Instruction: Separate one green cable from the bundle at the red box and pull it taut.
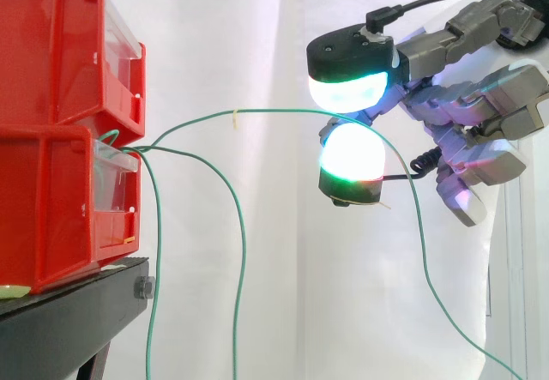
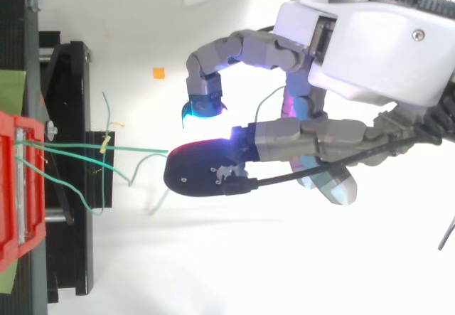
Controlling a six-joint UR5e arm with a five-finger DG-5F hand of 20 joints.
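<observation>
Nearest to me is the hand [image 1: 467, 110], reaching in from the right at about the height of the bins. Two of its glowing fingertips [image 1: 347, 88] are pressed close together, one above the other, and they pinch a green cable [image 1: 274, 111] between them. Its other fingers are folded back toward the palm.

That cable comes out at the front of the lower red bin [image 1: 51, 208], just under the upper red bin [image 1: 60, 45]. It climbs in a shallow arc and runs almost level across to the pads (a gentle bow, not a dead-straight line). A small yellow tag [image 1: 236, 118] sits on it about midway between bin and hand. Past the pinch, the cable falls away toward the lower right.

From the same spot on the bin, the loose cables [image 1: 243, 243] droop down in front of the white curtain [image 1: 257, 37], well apart from the hand.

Both bins stand stacked on the black stand [image 1: 69, 320].

From above, the tagged cable runs from the bin straight to the dark back of one fingertip, while another finger curls in to pinch the cable against it. A small orange square [image 2: 158, 73] lies on the pale floor near the stand.
</observation>
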